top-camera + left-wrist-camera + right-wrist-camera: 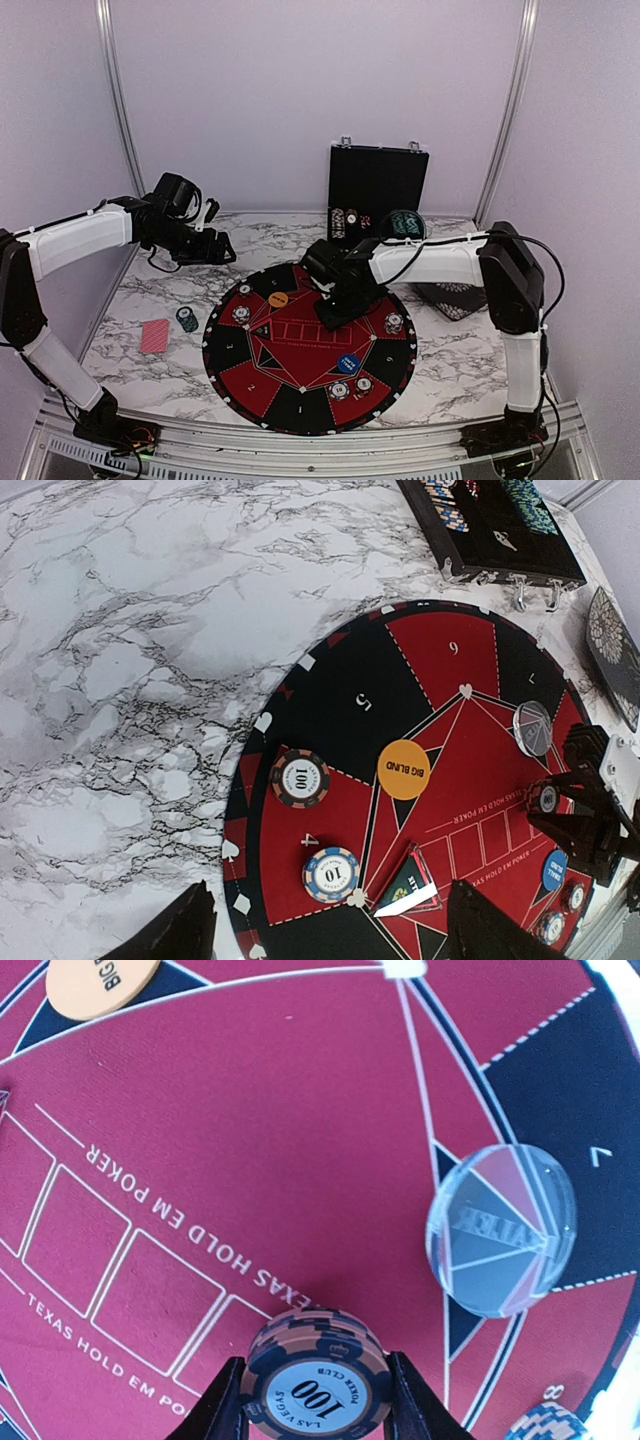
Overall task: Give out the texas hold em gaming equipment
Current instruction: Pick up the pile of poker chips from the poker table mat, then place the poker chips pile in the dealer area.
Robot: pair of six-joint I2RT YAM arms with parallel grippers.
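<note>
1. Top external view: the left gripper (208, 247) hangs over the marble table (450, 350) at the far left, off the round mat (300, 405). It is probably parked there to leave room for the other arm. The right gripper (338, 305) sits low over the mat's middle. Red-backed cards (155, 336) and a teal chip stack (187, 319) lie close together on the marble, just left of the mat. An open black case (378, 190) stands at the far edge and likely serves as the supply.

2. Left wrist view: the 2 dark fingers (185, 930) are spread wide with nothing between them. A matte orange BIG BLIND disc (404, 769) lies flat at the inner edge of the black seat 5 section. A resting 100 chip (300, 778) and a blue-and-white 10 chip (331, 874), both with striped rims, sit by seat 4. That points to chips being dealt out seat by seat.

3. Right wrist view: the fingers pinch the held 100 chip (318, 1380) by its striped orange-and-black rim, with its printed face towards the camera. This grip should let it go down flat. I cannot tell whether it touches the mat. A glossy clear dealer disc (500, 1228) lies beside seat 7.
</note>
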